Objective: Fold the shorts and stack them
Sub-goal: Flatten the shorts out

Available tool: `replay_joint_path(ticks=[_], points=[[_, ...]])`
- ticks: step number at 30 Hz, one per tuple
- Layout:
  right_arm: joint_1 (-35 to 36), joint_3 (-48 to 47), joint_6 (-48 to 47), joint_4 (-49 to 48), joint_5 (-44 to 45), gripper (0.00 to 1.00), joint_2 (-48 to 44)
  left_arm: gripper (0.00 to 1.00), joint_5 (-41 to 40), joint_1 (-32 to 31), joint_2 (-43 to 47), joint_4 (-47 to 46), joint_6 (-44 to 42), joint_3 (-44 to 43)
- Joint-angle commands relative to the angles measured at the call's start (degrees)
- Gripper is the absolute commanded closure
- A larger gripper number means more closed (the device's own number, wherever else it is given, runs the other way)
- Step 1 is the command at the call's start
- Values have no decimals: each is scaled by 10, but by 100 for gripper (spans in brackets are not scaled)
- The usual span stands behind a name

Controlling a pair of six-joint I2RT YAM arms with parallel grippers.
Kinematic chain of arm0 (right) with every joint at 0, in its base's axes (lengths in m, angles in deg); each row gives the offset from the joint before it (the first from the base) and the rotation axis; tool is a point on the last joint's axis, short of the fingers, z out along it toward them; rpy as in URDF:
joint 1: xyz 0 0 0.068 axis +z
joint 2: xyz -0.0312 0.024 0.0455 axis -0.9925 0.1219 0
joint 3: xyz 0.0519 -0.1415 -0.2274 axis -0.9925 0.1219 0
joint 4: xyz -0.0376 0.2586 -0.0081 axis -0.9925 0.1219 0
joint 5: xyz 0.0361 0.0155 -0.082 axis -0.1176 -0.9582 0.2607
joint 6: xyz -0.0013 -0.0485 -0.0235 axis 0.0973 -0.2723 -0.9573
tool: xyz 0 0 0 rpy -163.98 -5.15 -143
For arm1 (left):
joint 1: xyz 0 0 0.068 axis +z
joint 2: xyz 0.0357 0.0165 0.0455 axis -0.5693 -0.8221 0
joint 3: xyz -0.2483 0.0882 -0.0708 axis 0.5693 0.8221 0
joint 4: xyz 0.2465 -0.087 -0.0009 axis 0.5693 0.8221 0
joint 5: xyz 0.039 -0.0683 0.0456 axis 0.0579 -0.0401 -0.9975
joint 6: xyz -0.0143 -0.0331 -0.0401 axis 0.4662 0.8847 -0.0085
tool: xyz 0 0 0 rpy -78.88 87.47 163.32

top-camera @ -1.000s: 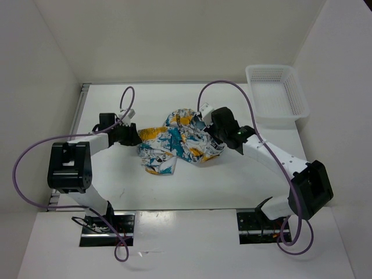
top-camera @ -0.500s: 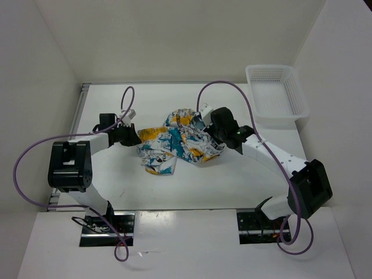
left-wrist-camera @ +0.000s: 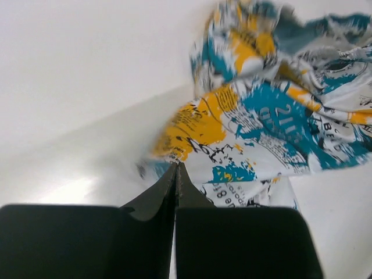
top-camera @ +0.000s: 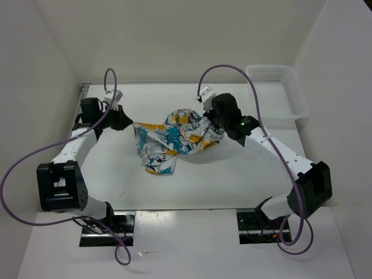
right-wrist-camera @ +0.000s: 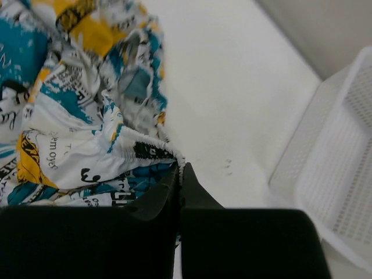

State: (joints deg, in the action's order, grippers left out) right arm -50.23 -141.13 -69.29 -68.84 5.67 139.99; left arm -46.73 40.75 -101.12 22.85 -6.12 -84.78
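The soft white cloth shorts printed with yellow-orange and teal patches and dark lettering lie bunched near the middle of the white bench, between the two arms. A second ago they sat as one crumpled heap. Now their left edge is drawn out into a taut corner pointing at the left pincer, which has gone from partly open to fully closed and swung outward and toward the far wall. The right pincer has stayed clamped and shifted a little further back, with the cloth's right side lifted under it. I judge that the garment is being pulled apart by two edges to spread it flat, so no fold has been made yet.

The top view gives the whole spread and shows the white plastic mesh basket well apart at the far right corner, but not the fingertips. The left wrist view shows its dark fingers pressed together with the printed cloth right at their tips, seemingly pinched — though motion blur hides the contact. The right wrist view is clearer — closed fingers nip a gathered, lettered hem.
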Motion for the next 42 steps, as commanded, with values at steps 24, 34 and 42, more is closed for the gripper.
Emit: replay_joint_path(ticks=[24,34,42], points=[[-12,-288,77,61,-78,100,-62,89,98,123,412,105,-4,-113],[-12,-473,162,98,-190,100,14,25,115,5,354,133,-4,43],[-12,-601,283,98,-234,100,74,1,114,-32,341,121,-4,43]])
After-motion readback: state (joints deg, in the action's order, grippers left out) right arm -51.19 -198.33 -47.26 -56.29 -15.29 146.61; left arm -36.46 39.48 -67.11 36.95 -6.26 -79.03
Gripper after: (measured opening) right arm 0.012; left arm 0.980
